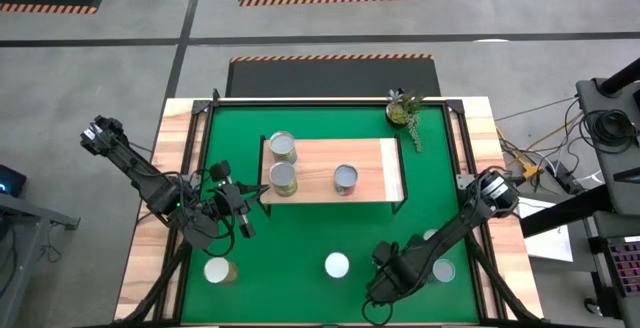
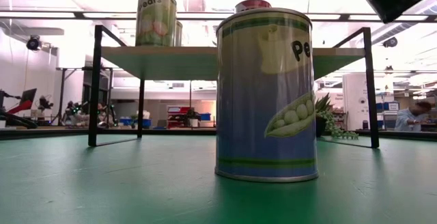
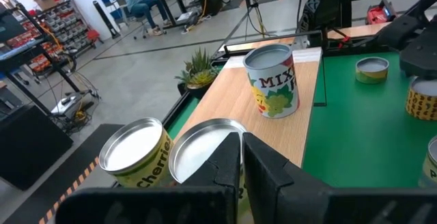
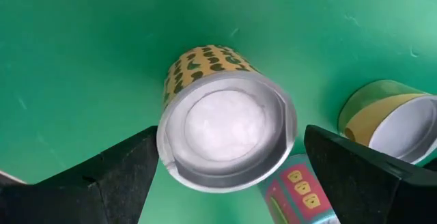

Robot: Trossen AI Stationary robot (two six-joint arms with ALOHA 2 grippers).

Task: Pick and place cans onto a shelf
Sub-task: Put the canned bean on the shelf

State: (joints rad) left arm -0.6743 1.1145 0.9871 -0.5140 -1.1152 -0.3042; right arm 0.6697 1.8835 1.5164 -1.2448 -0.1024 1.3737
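Fingers [image 4: 123,176] of right gripper [image 4: 229,173] spread astride can [image 4: 227,130]

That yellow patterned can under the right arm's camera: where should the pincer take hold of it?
By its round side wall, coming down from above. The yellow patterned can stands upright on the green mat, silver top up, and the right pincer already hangs over it with a finger on either side, open. The striped can beside it leaves little room there, so descend straight down.
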